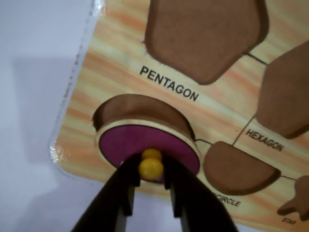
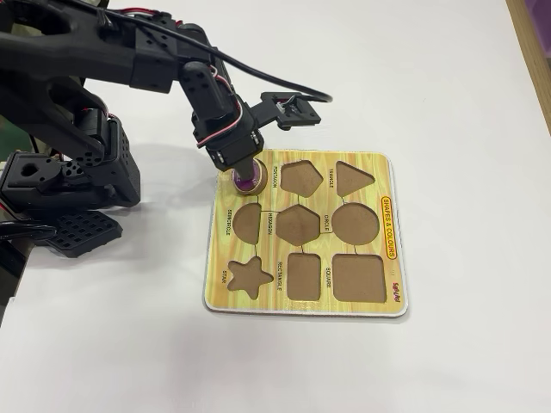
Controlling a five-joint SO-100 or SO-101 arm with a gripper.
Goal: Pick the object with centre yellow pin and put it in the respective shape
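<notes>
A magenta oval piece with a yellow centre pin sits tilted over the brown oval recess at the corner of the wooden shape board. Part of the recess shows behind the piece. My gripper is shut on the yellow pin, with one black finger on each side of it. In the fixed view the gripper points down onto the piece at the board's far left corner.
The board's other recesses are empty: pentagon, triangle, hexagon, circle, semicircle, star, rectangle, square. The arm's base stands left of the board on a white table.
</notes>
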